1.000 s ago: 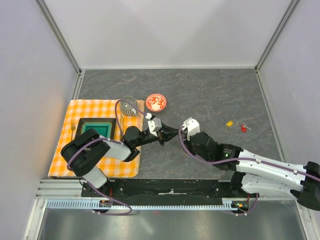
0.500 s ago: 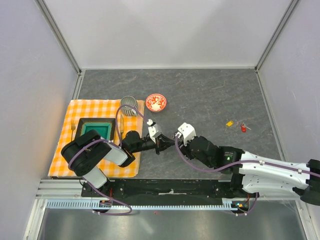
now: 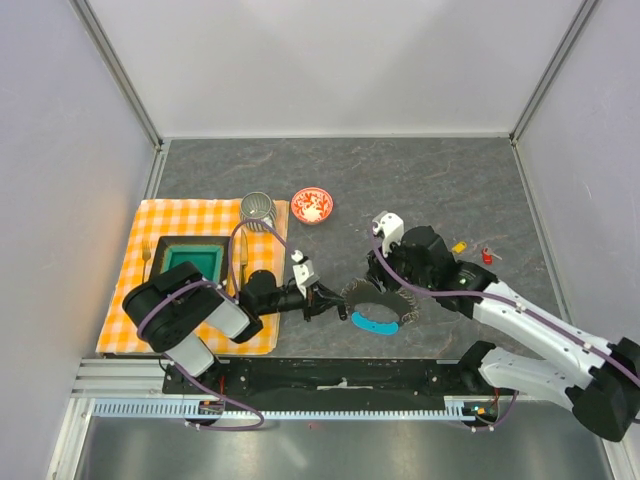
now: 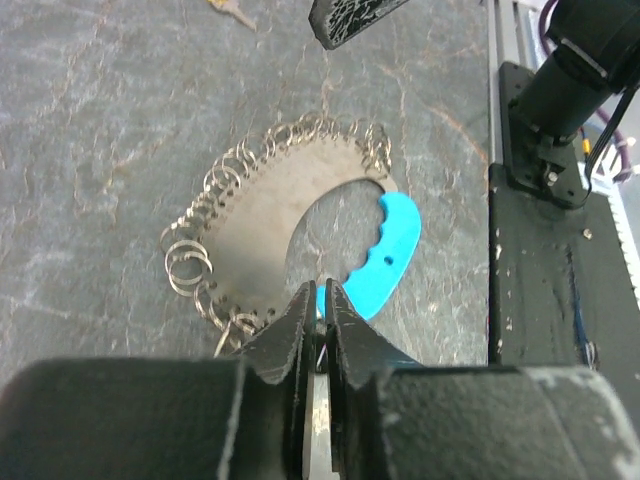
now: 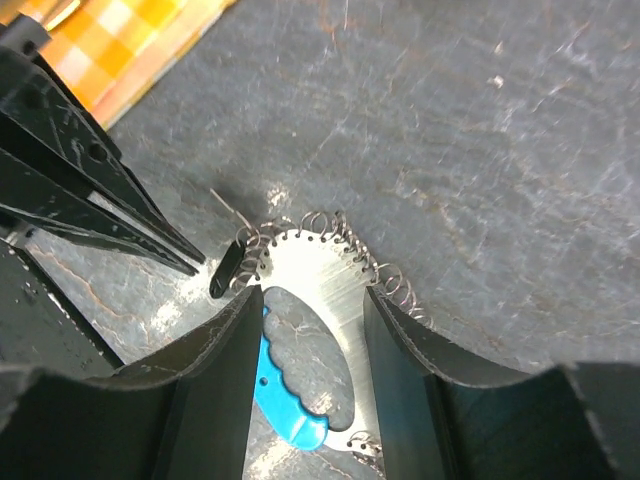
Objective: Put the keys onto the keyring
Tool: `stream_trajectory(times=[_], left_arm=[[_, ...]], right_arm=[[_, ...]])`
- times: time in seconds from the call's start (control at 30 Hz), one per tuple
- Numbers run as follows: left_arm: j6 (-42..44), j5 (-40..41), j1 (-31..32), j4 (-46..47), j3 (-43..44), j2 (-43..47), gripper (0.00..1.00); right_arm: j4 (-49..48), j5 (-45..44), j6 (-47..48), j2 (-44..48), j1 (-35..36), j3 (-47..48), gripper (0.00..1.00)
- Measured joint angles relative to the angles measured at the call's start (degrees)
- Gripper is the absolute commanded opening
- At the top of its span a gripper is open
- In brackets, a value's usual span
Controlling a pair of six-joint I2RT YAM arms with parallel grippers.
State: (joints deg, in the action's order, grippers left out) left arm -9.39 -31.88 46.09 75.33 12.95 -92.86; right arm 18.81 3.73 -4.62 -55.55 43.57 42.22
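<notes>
On the near left of the desk lies 1 orange-checked cloth, carrying 1 green tray with 1 fork beside it. Just right of the cloth, the left fingers are clenched tight, their tips at the left end of the keyring. A thin silver strip shows between them, and I cannot tell what it is. 1 black key lies just off those tips, at the fringe of wire loops.

The keyring lies flat on the desk. Its 1 blue tag has 1 small hole and a scalloped edge. The right fingers hang released above it, partly open and gripping nothing.

Farther right lie 1 yellow key and 1 red key, near each other and well apart from the keyring. Farthest, 1 ribbed metal cup stands at the cloth's far corner, with 1 red bowl just beside it, its white pattern too small to read.
</notes>
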Motion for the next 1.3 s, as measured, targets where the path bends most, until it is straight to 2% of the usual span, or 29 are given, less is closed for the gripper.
stream_trajectory(times=[0.1, 0.2, 0.23, 0.27, 0.37, 0.47, 0.63, 0.77, 1.1, 1.3], left_arm=[[-0.5, 1.8, 0.0, -0.2, -2.0, 0.6, 0.27], [-1.7, 3.6, 0.1, -3.5, -3.1, 5.9, 0.31], [-1.9, 4.3, 0.2, -6.6, -2.6, 8.9, 0.33], [-2.0, 5.2, 0.7, -10.6, -1.7, 12.1, 0.41], [-2.5, 9.9, 2.8, -22.5, 2.0, 19.9, 0.53], [-4.5, 14.4, 3.9, -33.8, 6.0, 23.3, 0.59], [-9.8, 21.6, 5.9, -52.6, 14.1, 20.6, 0.6], [-13.2, 25.6, 8.6, -61.2, 19.0, 15.9, 0.59], [-17.5, 30.1, 10.4, -70.6, 27.0, 4.6, 0.55], [-18.5, 31.9, 10.8, -73.4, 28.7, 2.2, 0.45]], right_arm=[[0.4, 1.1, -0.2, -3.3, -0.3, 0.0, 0.53], [0.6, 1.5, -0.6, -5.0, -0.3, 0.0, 0.54], [0.5, 1.6, -0.8, -5.4, -0.3, 0.0, 0.53], [0.6, 1.7, -1.2, -5.9, -0.3, 0.0, 0.53], [0.2, 1.8, -1.8, -7.2, -0.3, -0.3, 0.53], [-0.5, 1.8, -2.6, -7.7, -0.3, -1.5, 0.54], [-2.1, 0.9, -4.2, -7.7, -0.3, -3.3, 0.54], [-3.5, -0.9, -5.2, -7.1, -0.3, -5.1, 0.55], [-5.0, -4.1, -6.7, -2.8, -0.3, -9.2, 0.56], [-5.7, -4.2, -7.0, -1.8, -0.3, -10.6, 0.56]])
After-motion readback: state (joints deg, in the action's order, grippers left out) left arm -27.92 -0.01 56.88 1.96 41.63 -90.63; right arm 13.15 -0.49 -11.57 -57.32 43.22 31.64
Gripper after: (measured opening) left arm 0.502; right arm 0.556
